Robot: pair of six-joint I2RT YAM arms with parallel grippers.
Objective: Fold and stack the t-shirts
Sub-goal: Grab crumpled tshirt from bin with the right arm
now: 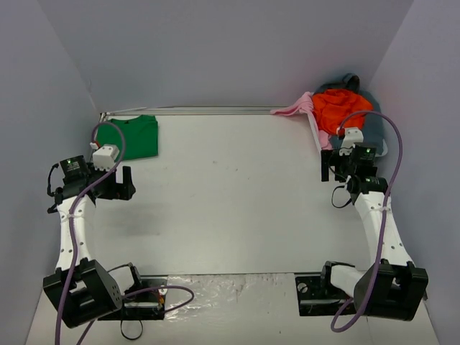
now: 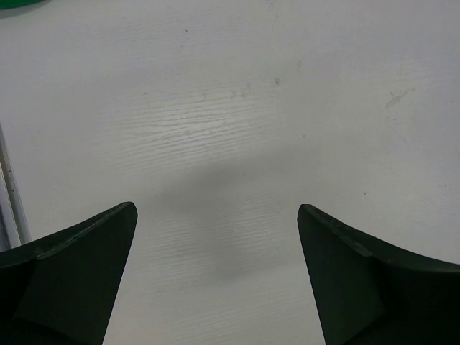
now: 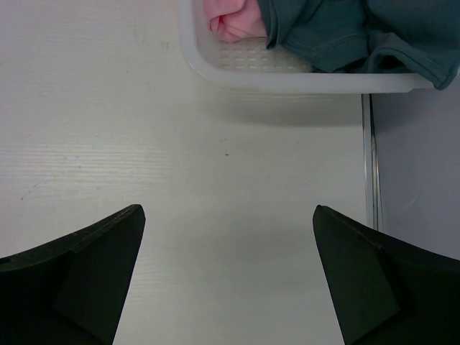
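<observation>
**Black arm bases point(image 1: 83, 291) in front, both jaws wide**

On the white wood-grain table point(image 1: 230, 215), the left gripper point(image 2: 215, 215) hovers over bare tabletop, jaws spread and empty. Just beyond it, the solid green cloth t-shirt point(image 1: 133, 136) lies flat at the far left corner. The right gripper point(image 3: 228, 215), fingers likewise parted (nothing between them), hangs before the white plastic basket point(image 3: 287, 79), where the bright orange cloth t-shirt point(image 1: 339, 108) is heaped with a pink garment point(image 3: 230, 21) and a teal garment point(image 3: 345, 29).

This looks like a robotics lab test cell. Plain pale walls point(image 1: 215, 50) box in a white tabletop point(image 1: 230, 208), with a cabled left arm point(image 1: 72, 223) and right arm point(image 1: 379, 219) bolted at its near edge.
</observation>
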